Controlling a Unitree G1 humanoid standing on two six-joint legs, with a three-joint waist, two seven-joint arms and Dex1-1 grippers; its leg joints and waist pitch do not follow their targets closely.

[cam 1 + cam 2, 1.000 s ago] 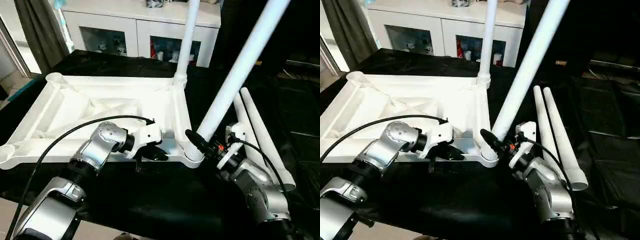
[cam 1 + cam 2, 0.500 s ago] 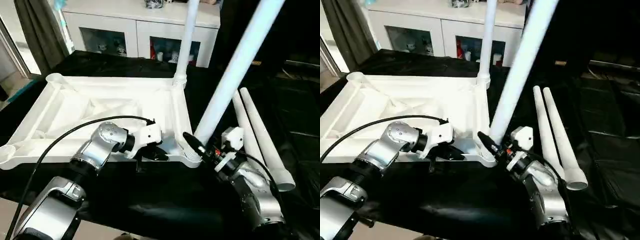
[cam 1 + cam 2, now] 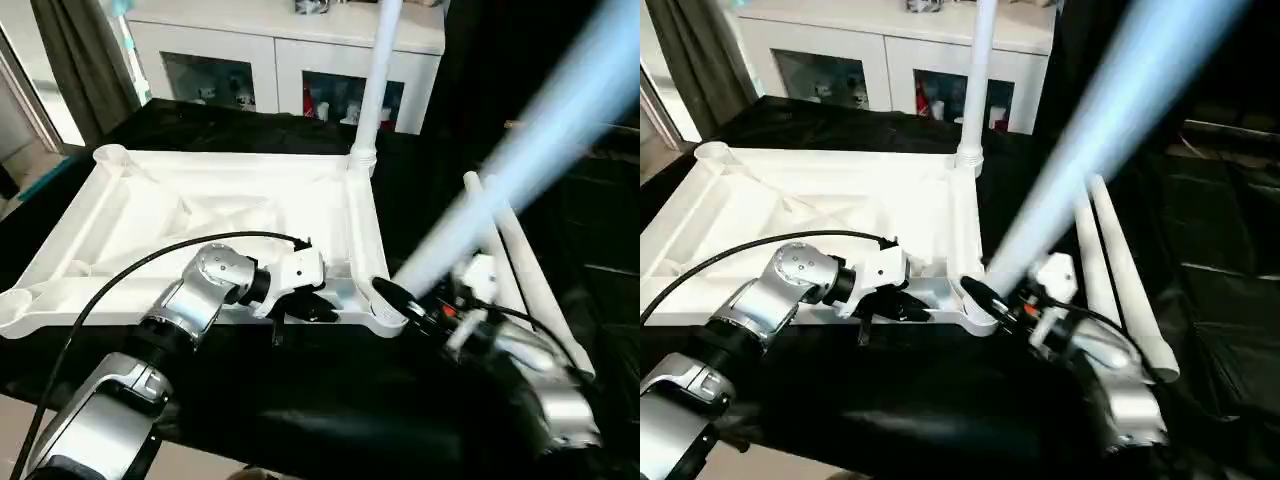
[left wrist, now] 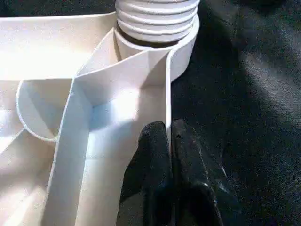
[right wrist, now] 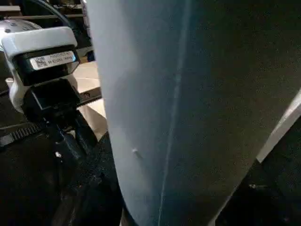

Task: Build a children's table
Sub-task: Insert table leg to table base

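Tabletop (image 3: 200,215) upside down on the black cloth (image 3: 300,400), ribbed underside up, white cabinet (image 3: 250,60) behind. Far right corner done already: one leg (image 3: 372,90) stood upright in its socket. Down at the near right socket (image 3: 385,312), all the action: second leg (image 3: 500,190) leaned steeply away to the right, smeared with motion, its ridged end (image 4: 155,19) sat in the socket mouth but looked not yet square. Right gripper (image 3: 400,300) hard up against the base of that leg; closed on it. Left gripper (image 4: 168,132) clearly pinched tight on the thin near rim wall, just beside that socket, steadying the top. Two spare legs (image 3: 530,270) lay side by side on the cloth, close on the right.

Handling, as a judgement: hollow plastic all round, so probably light and stiff, and likely slick under hard pads. Long leg meant plenty of leverage, so best taken low, close to the flared end, and brought upright before any push or twist. Thin rim wall might flex, so best held near the corner. Risk: a crooked leg jamming in the socket or dragging the light top across the cloth.
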